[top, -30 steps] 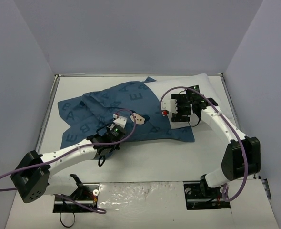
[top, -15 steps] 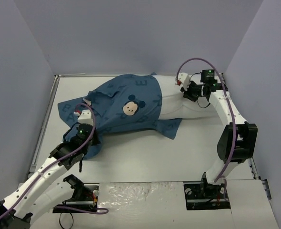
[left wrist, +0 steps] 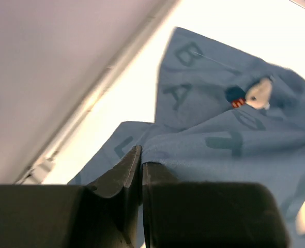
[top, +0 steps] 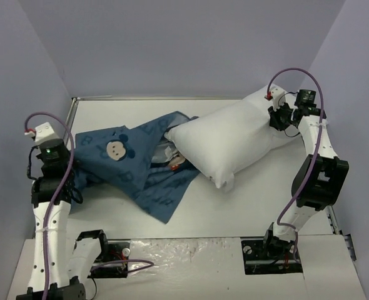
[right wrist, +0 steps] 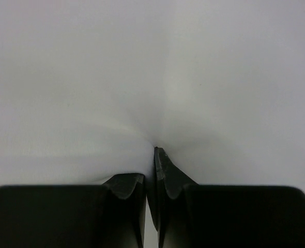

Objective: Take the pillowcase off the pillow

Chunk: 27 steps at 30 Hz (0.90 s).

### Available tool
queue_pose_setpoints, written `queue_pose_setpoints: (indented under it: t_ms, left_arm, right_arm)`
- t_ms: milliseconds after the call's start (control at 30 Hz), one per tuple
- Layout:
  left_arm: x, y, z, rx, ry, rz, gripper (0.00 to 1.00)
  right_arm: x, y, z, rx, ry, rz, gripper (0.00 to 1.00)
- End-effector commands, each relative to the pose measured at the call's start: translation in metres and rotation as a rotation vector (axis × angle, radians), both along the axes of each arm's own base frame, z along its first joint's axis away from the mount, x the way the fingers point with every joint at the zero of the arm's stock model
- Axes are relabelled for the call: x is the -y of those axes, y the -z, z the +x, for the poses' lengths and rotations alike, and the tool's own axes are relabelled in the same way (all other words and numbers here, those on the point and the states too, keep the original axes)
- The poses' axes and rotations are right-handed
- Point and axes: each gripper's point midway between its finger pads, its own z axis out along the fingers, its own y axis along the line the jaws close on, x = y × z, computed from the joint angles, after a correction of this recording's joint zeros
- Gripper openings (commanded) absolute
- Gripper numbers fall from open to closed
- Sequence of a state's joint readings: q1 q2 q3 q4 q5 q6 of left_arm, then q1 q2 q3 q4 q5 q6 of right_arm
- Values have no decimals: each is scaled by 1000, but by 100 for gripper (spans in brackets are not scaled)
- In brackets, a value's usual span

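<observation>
The plump white pillow (top: pixel 231 140) lies bare across the right half of the table, its left end resting on the edge of the teal-blue pillowcase (top: pixel 141 169). The pillowcase, printed with letters and a mouse face (top: pixel 115 148), is spread over the left half. My left gripper (top: pixel 64 172) stands at the far left, shut on the pillowcase (left wrist: pixel 204 134) edge; in the left wrist view my left gripper (left wrist: pixel 141 163) pinches the cloth. My right gripper (top: pixel 276 115) is at the back right, shut on a fold of the pillow (right wrist: pixel 152 77); my right gripper (right wrist: pixel 151 168) bites white fabric.
A raised rim (top: pixel 172 98) borders the table at the back and on the left (left wrist: pixel 85 103). Grey walls stand on three sides. Bare white tabletop (top: pixel 247 206) shows in front of the pillow. Both arm bases sit at the near edge.
Both grippers have pulled apart: the left dragged the pillowcase to the far left, the right hauled the pillow to the back right. The whole pillow now lies uncovered.
</observation>
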<state>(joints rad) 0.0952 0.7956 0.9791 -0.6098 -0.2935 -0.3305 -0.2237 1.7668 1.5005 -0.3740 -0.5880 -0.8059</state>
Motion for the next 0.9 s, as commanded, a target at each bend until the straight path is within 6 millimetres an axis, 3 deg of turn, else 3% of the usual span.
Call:
queue_pose_setpoints:
  t_ms: [0, 133, 267, 333, 367, 400, 433, 467, 533, 600, 667, 700, 867]
  left_arm:
    - [-28, -29, 2, 26, -78, 52, 2]
    - [-9, -26, 42, 58, 20, -67, 2]
    - [19, -28, 82, 79, 159, -150, 2]
    - [45, -20, 103, 47, 271, -171, 2]
    - [53, -29, 113, 60, 305, -167, 2]
    - [74, -31, 121, 52, 381, -170, 2]
    - [84, -20, 134, 15, 415, -180, 2]
    - [97, -36, 144, 44, 454, -177, 2]
    - [129, -33, 161, 23, 535, -180, 2]
    - [143, -58, 177, 82, 566, -174, 2]
    - [158, -63, 190, 91, 592, -168, 2]
    - [162, -82, 196, 133, 606, -160, 2]
    - [176, -84, 216, 129, 639, -184, 2]
  right_arm:
    - [32, -20, 13, 53, 112, -21, 0]
    - [17, -22, 9, 57, 62, 19, 0]
    - [-15, -30, -7, 132, -155, 12, 0]
    - [-34, -49, -11, 237, -309, -45, 0]
    - [-40, -58, -9, 268, -341, -66, 0]
    - [-53, -70, -8, 300, -376, -72, 3]
    - [-59, -81, -5, 324, -387, -64, 4]
    - [-63, -102, 0, 368, -396, -57, 5]
    - [-80, -127, -1, 402, -419, 14, 5]
    - [-94, -150, -5, 447, -446, 30, 3]
    - [-101, -163, -12, 479, -462, 23, 0]
    - [-102, -162, -13, 477, -456, 21, 0]
    - [-79, -141, -15, 363, -265, 48, 0]
